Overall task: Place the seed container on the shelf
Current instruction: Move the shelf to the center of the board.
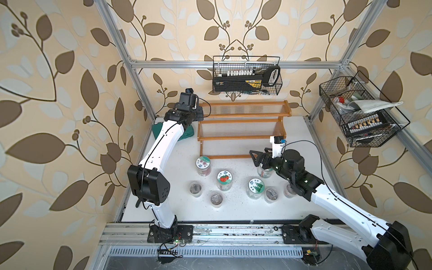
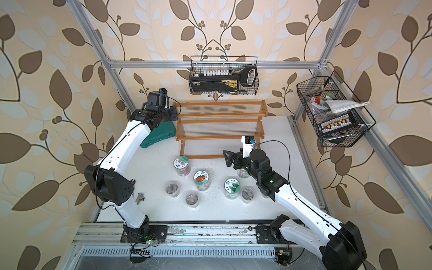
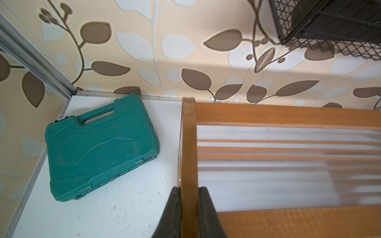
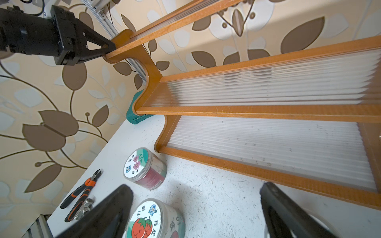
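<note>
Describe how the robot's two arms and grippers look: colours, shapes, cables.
Both the left arm and the right arm have smooth white shells between boxy black joint housings, with a thin black cable along each. The left gripper and right gripper are black, with tapering, triangular-framed jaws.

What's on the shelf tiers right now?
Nothing: all three ribbed tiers of the shelf look bare. The left gripper clamps its side panel. The right arm hides the lowest tier's right end in both top views.
</note>
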Robot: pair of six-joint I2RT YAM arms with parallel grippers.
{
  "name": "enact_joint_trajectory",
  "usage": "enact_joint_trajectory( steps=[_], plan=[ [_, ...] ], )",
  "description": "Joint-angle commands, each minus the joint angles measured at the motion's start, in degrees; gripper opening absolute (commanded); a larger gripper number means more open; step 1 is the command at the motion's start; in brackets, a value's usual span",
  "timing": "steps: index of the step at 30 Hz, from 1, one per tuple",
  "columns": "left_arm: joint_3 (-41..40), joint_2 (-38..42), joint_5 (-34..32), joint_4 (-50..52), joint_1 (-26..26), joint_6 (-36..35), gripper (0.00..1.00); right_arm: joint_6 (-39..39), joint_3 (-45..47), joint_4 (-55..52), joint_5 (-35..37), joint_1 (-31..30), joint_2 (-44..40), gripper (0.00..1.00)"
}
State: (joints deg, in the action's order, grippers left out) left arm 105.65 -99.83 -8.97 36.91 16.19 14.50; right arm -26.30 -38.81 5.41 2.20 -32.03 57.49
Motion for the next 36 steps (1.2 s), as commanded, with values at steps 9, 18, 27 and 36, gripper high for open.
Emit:
enact_joint_trajectory(
  steps=[9,18,27,36],
  plan=[
    [0.47,-0.56,2.23,-0.63,-1.24,-1.58,0.10,0.42,0.93,0.92,0.94,-0.28,-0.72,0.99],
    [-0.06,0.56,2.41,-0.56,-2.56,-2.54,0.08,0.46,0.31,0.64,0.70,-0.23,0.07,0.99],
    [-0.27,0.98,5.29,-0.39,-2.56,-1.47,0.12,0.29,-1.45,-2.58,1.90,-0.29,0.34,0.99],
    [1.44,3.98,8.54,2.53,-2.56,-0.13,0.74,-0.51,-10.90,-18.77,2.98,-0.14,1.42,0.99]
  ],
)
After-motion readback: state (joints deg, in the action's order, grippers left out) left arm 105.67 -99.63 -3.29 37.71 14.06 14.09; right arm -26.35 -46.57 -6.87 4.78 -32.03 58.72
